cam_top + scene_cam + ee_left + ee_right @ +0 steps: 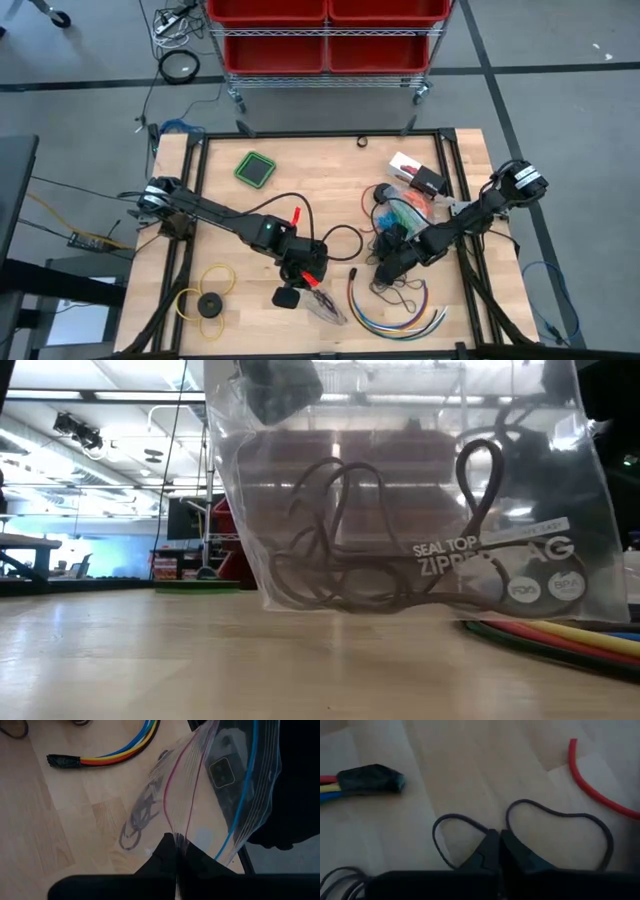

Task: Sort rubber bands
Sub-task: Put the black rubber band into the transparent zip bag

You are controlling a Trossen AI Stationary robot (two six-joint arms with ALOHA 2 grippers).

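A clear zipper bag [400, 490] with dark rubber bands [340, 560] inside hangs from my left gripper [176, 840], which is shut on it near the table's middle front [305, 280]. To its right my right gripper [383, 272] is shut on a loose dark rubber band [555, 812] that lies on the wood. More dark bands [395, 288] lie around it. A bunch of coloured rubber bands [403, 213] lies farther back on the table. My left gripper pinches the bag's upper edge [174, 831], by the pink and blue zip strips, between its two fingers. The bag hangs below the fingers; whether its bottom touches the table I cannot tell. My right gripper pinches one stretch of the dark band [509, 820] between its fingertips, slanting down from above. The band loops out on either side of the fingers and lies on the table.
Long multicoloured cables [400, 315] curve along the front, one taped end [370, 777] close to my right gripper. A red cord [595, 790] lies nearby. A yellow ring with a black disc [205, 298] sits front left, a green square [255, 168] back left.
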